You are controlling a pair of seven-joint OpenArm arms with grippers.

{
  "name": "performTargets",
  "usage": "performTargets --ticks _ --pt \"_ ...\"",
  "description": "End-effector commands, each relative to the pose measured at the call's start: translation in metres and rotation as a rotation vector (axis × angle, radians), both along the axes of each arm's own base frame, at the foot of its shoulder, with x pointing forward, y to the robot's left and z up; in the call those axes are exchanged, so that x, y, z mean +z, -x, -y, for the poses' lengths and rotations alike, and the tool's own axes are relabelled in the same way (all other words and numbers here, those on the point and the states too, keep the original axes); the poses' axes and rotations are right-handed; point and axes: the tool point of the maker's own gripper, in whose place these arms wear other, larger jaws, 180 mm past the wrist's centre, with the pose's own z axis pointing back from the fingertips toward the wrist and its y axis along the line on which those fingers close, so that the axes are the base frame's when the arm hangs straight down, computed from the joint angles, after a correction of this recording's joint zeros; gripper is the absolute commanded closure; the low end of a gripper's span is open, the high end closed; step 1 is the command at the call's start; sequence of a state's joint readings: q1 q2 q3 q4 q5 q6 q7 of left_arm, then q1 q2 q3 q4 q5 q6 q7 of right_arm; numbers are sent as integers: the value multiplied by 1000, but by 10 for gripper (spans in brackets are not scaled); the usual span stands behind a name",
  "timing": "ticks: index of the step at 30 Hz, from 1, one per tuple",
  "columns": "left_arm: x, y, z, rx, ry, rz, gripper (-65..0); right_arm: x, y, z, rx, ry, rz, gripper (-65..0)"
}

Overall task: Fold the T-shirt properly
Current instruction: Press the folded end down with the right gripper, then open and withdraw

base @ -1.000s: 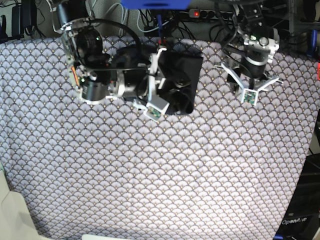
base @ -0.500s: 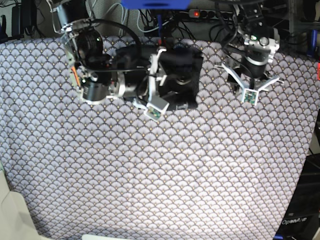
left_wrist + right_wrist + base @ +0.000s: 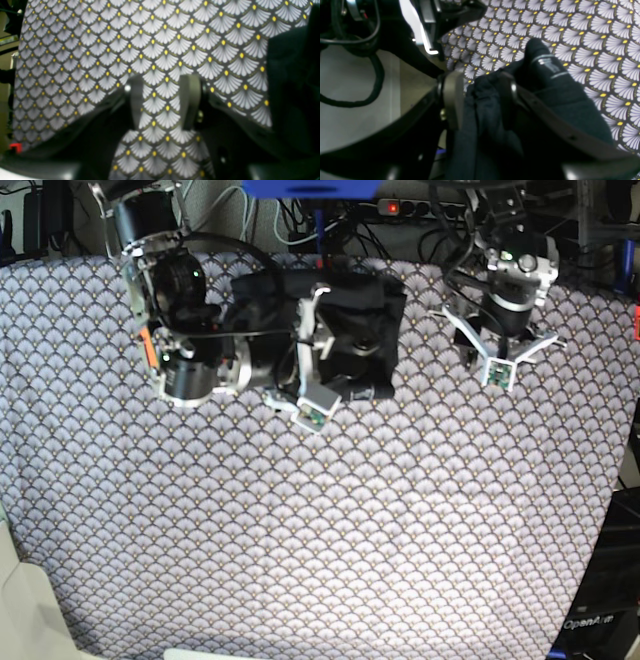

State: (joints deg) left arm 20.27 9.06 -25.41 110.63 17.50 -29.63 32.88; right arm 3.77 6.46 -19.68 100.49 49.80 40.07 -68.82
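The black T-shirt (image 3: 365,310) lies as a compact folded bundle at the back middle of the fan-patterned tablecloth (image 3: 320,530). My right gripper (image 3: 330,345) is over the bundle's front right part. In the right wrist view its jaws stand apart, so my right gripper (image 3: 480,80) is open, with nothing between the fingers (image 3: 452,100). My left gripper (image 3: 497,348) hovers to the right of the shirt, apart from it. The left wrist view shows the left gripper (image 3: 163,82) open over bare tablecloth (image 3: 162,37).
Cables and a power strip (image 3: 400,208) run along the far edge behind the table. The cloth's right edge (image 3: 610,510) drops off beside dark equipment. A cream surface (image 3: 25,610) shows at the front left corner.
My right gripper has opened from shut. The shirt's lifted, rolled front edge has dropped and now lies flatter. The right arm has moved slightly toward the front; the left arm has not moved.
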Motion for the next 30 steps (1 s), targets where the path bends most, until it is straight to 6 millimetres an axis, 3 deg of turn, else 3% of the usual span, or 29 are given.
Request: performTargets --ticks 1,7,16,30 --pt "13 -7 2 0 27 58 -239 16 -5 -6 -3 -58 26 -262" --pt "25 -5 11 -6 136 111 -239 14 -6 -3 7 -29 31 -262" --pt "35 -8 10 -28 176 147 -239 13 -9 2 18 6 40 -263" --pt "42 -15 14 -35 185 175 -239 -2 -17 40 7 118 61 -259"
